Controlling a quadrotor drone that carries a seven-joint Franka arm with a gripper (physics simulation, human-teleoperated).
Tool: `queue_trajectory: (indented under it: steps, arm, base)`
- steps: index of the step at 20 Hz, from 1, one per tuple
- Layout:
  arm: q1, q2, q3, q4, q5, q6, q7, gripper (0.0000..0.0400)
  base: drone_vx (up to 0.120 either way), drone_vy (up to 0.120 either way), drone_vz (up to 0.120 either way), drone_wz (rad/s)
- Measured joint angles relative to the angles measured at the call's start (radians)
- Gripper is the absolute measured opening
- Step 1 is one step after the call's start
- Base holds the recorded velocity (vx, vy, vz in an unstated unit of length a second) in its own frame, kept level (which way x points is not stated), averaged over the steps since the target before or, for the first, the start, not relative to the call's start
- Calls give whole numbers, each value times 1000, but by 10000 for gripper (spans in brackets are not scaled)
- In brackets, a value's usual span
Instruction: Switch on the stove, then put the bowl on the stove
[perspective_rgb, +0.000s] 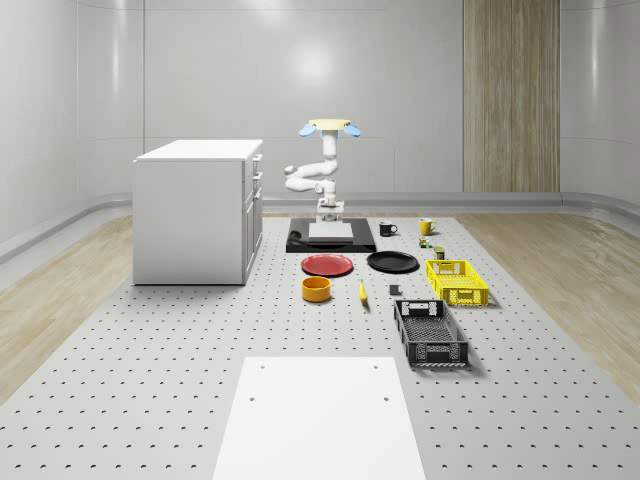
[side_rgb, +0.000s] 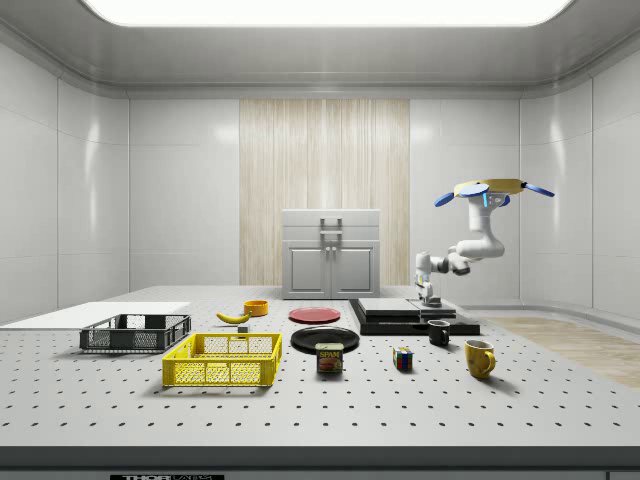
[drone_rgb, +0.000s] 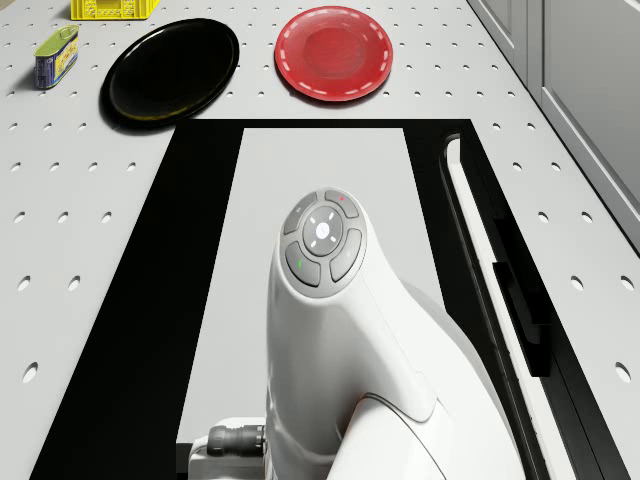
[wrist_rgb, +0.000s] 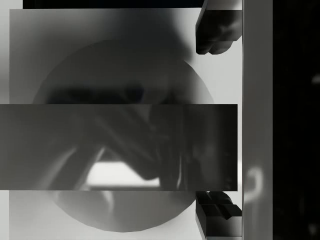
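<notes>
The stove (perspective_rgb: 300, 245) is a flat black slab with a grey plate (drone_rgb: 322, 180) in its middle, standing beside the cabinet. The drone (perspective_rgb: 328, 127) hovers over the stove's far edge, with its white arm folded downward. My gripper (perspective_rgb: 329, 213) points straight down, just above the grey plate, as the side view also shows for the gripper (side_rgb: 428, 295). In the wrist view the gripper (wrist_rgb: 218, 120) is open, its fingertips (wrist_rgb: 216, 32) far apart over the plate's edge, with the stove's knob between them. The orange bowl (perspective_rgb: 317, 289) sits upright on the table, in front of the red plate.
A red plate (perspective_rgb: 327, 265) and a black plate (perspective_rgb: 392, 262) lie just in front of the stove. A white cabinet (perspective_rgb: 198, 210) stands at the whole-scene view's left. Two mugs (perspective_rgb: 387, 229), a yellow crate (perspective_rgb: 456, 281), a black crate (perspective_rgb: 430, 332) and a banana (perspective_rgb: 362, 291) lie to the right.
</notes>
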Motion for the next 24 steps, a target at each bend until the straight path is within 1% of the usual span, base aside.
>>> queue_trajectory:
  steps: [14,24]
  arm:
    - [-9,-29,18,-2,27,20,9,400]
    - [3,-54,13,-22,33,38,16,400]
  base:
    - [0,0,0,0]
    - [0,0,0,0]
